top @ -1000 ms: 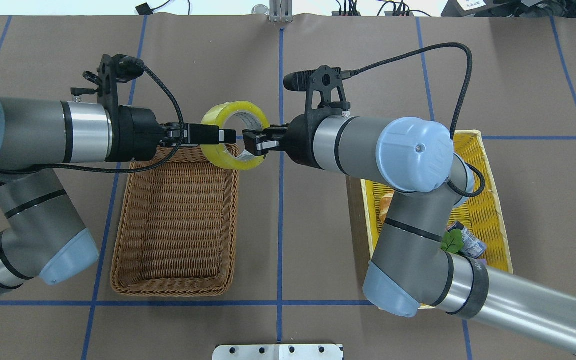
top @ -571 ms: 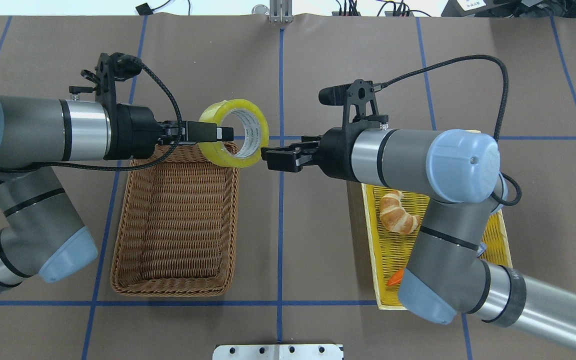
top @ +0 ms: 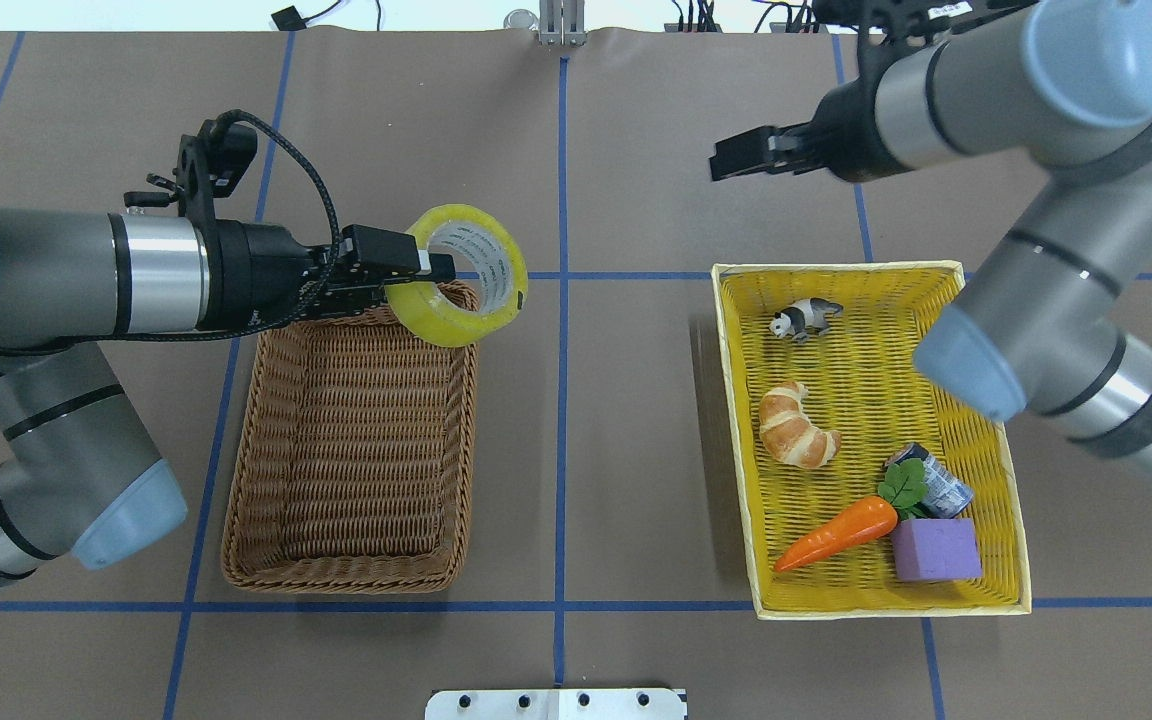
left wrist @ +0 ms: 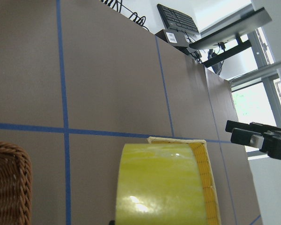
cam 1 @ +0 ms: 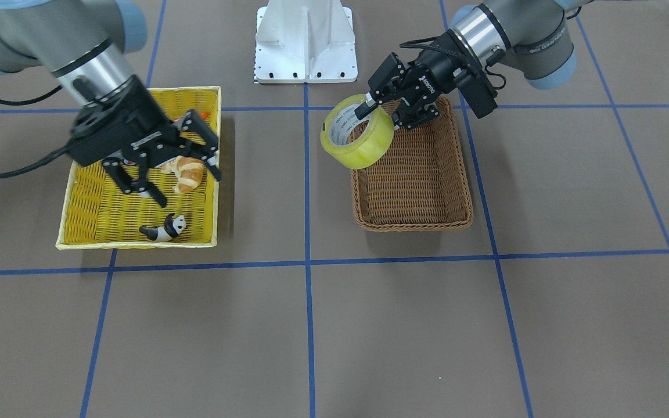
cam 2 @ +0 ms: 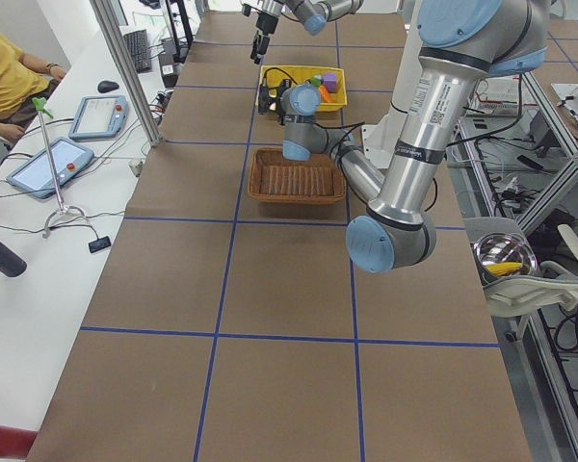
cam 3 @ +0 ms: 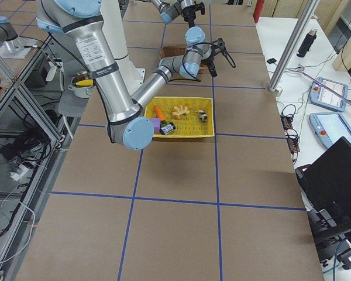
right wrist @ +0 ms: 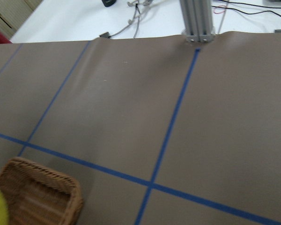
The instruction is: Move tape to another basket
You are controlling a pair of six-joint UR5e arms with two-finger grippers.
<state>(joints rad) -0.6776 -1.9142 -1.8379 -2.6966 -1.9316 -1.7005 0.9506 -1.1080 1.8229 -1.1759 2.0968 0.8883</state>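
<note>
Right hand [top: 726, 163] withdrawn; left hand [top: 433, 270] grips tape [top: 441, 322]

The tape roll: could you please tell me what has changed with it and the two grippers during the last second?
The right gripper let go of the tape and pulled back to its own side, toward the table's far edge, jaws open. The left gripper keeps its hold alone, with the tape barely moved above the far end of the basket. The basket stayed put.
</note>
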